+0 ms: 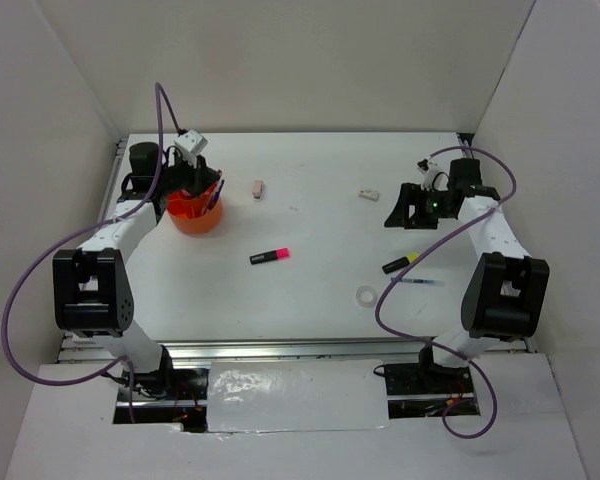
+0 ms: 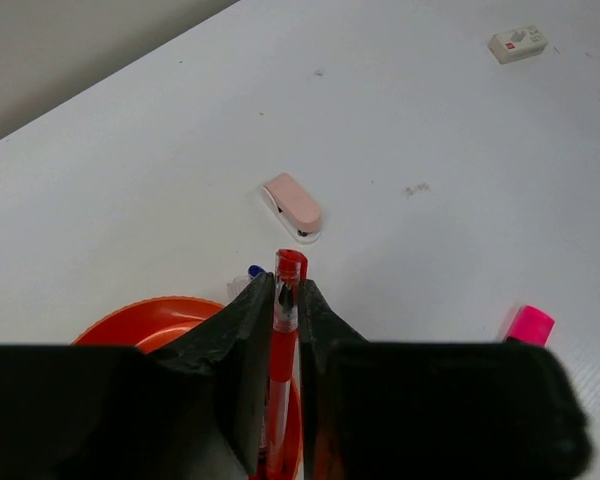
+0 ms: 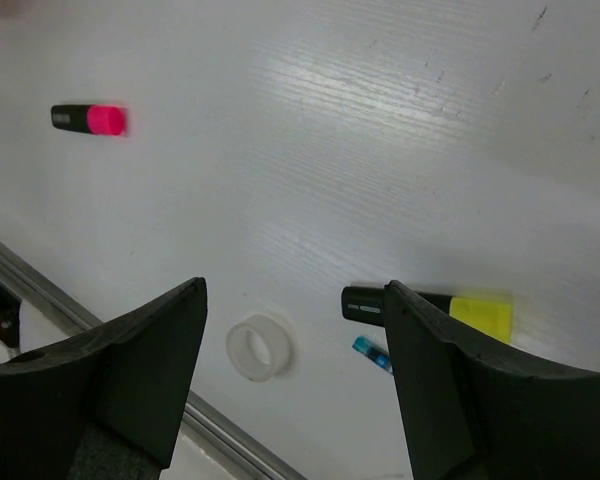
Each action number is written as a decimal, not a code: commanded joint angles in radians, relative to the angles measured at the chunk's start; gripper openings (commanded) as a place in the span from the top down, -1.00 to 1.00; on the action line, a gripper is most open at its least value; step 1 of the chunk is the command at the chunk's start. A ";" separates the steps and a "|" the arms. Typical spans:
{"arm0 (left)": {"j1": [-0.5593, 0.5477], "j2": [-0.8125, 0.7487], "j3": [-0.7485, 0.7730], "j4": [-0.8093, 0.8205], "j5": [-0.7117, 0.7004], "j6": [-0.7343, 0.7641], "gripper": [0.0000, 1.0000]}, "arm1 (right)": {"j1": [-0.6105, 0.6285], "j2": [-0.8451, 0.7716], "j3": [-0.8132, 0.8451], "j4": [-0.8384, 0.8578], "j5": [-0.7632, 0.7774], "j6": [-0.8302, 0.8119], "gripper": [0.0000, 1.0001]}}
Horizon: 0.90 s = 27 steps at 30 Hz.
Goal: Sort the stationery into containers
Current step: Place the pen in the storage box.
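Red pen is pinched between the closed fingers of the left gripper, long axis near vertical, lower end down in the orange tub. A blue pen also stands in the tub. Right gripper is spread wide and empty above the white table. Plain white walls enclose it.

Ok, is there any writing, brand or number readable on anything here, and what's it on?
No text can be read anywhere.
On the white eraser: red and dark marks on top, too small to read.
On the red pen: barrel print, if any, blurred.
On the pink highlighter and yellow highlighter: no lettering visible.
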 commanded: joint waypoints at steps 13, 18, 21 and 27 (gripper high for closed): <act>-0.008 -0.067 0.091 -0.037 -0.009 -0.017 -0.18 | -0.063 -0.006 0.015 -0.254 0.189 -0.423 -0.50; -0.115 -0.087 0.237 -0.309 -0.008 0.058 -0.12 | -0.103 -0.003 0.020 -0.346 0.332 -0.598 -0.28; -0.177 -0.130 0.204 -0.312 -0.026 0.067 -0.12 | -0.098 0.006 0.000 -0.348 0.396 -0.698 -0.17; -0.220 -0.142 0.181 -0.331 -0.025 0.041 -0.12 | -0.019 0.006 -0.115 -0.285 0.465 -0.789 -0.10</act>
